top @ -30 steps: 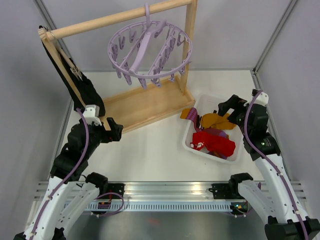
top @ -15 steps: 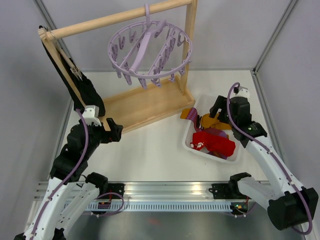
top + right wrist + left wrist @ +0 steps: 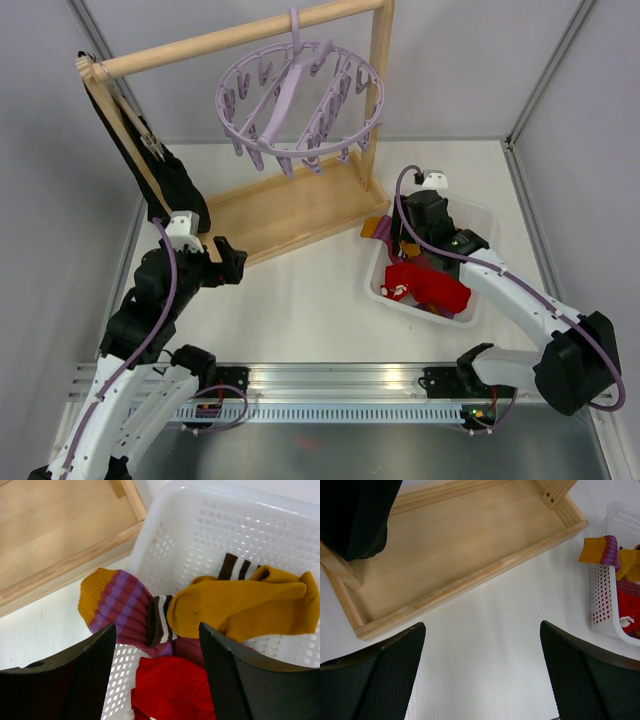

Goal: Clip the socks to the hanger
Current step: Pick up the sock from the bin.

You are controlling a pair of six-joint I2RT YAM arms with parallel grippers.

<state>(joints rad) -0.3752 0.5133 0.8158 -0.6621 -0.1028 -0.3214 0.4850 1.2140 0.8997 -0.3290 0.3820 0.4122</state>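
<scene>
White table (image 3: 300,300), progress check: I judge no sock clipped yet. All socks (image 3: 428,282) lie in the basket (image 3: 478,215) near the right edge. The hanger (image 3: 298,100) hangs bare toward the far edge. My right gripper (image 3: 156,635) straddles a striped sock (image 3: 117,605), jaws apart. My left gripper (image 3: 482,627) gapes wide, empty.

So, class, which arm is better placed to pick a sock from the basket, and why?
Right. The right gripper, open, hangs over the socks in the basket; the left gripper, open too, hovers over the table beside the wooden rack base.
</scene>
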